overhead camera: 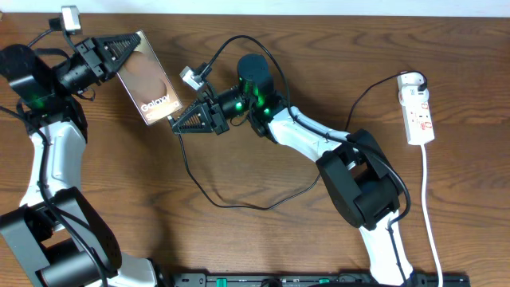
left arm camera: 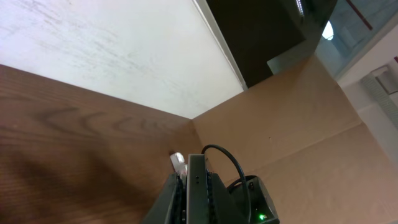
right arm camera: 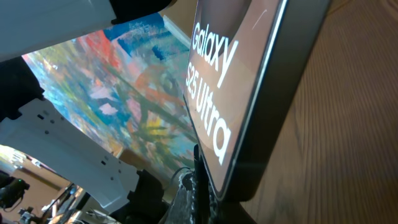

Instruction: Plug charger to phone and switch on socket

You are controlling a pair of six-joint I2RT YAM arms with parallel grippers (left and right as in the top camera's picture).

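Observation:
The phone [overhead camera: 150,78], a brown slab with white lettering, is held off the table at its upper end by my left gripper [overhead camera: 130,42], which is shut on it. In the left wrist view the phone [left arm camera: 198,167] shows edge-on between the fingers [left arm camera: 177,198]. My right gripper [overhead camera: 177,121] is shut on the charger's plug tip at the phone's lower end. The right wrist view has the phone [right arm camera: 261,74] close above the gripper [right arm camera: 202,190], with the thin black plug [right arm camera: 198,163] against its bottom edge. Whether it is seated I cannot tell. The charger cable [overhead camera: 239,206] loops over the table to the socket [overhead camera: 418,112].
The socket's white cord [overhead camera: 430,207] runs down the right side to the front edge. The right arm's base [overhead camera: 362,191] stands at the lower right and the left arm's base [overhead camera: 56,247] at the lower left. A black rail [overhead camera: 319,281] lines the front edge.

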